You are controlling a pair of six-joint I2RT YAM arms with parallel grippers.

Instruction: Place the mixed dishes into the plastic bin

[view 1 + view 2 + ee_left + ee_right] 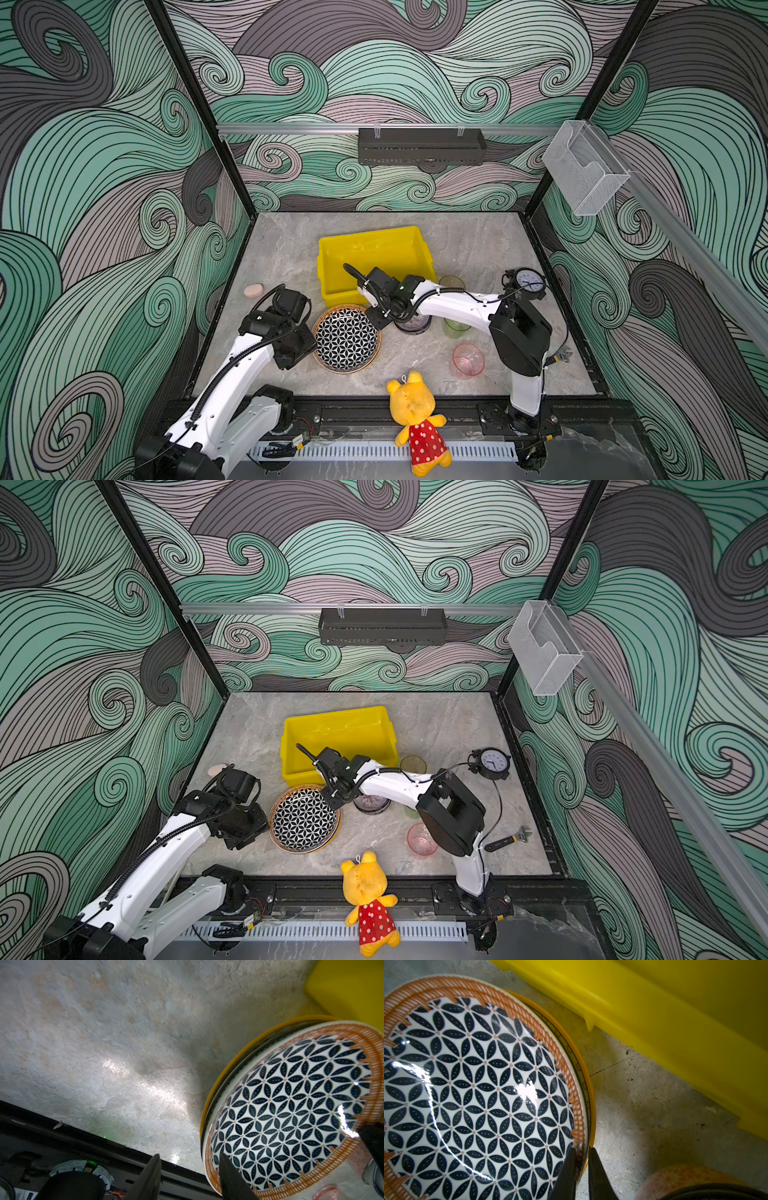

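Note:
A black-and-white geometric plate (347,338) (304,818) with an orange striped rim lies on a yellow-rimmed plate (591,1093), just in front of the yellow plastic bin (365,241) (332,717). My right gripper (581,1149) (380,322) is slightly open at the right edge of these plates, astride both rims. My left gripper (189,1155) stands open at the plate's (291,1105) left edge, one finger over the rim and one outside it. A small bowl (413,324) sits half hidden under the right wrist. Amber (451,282), green (456,328) and pink (468,360) cups stand to the right.
A yellow plush bear (415,415) lies over the front edge. A clock (525,282) and a wrench (507,839) sit at the right. A pink puck (253,290) lies at the left. A black rack (422,146) and a clear box (586,166) hang on the walls.

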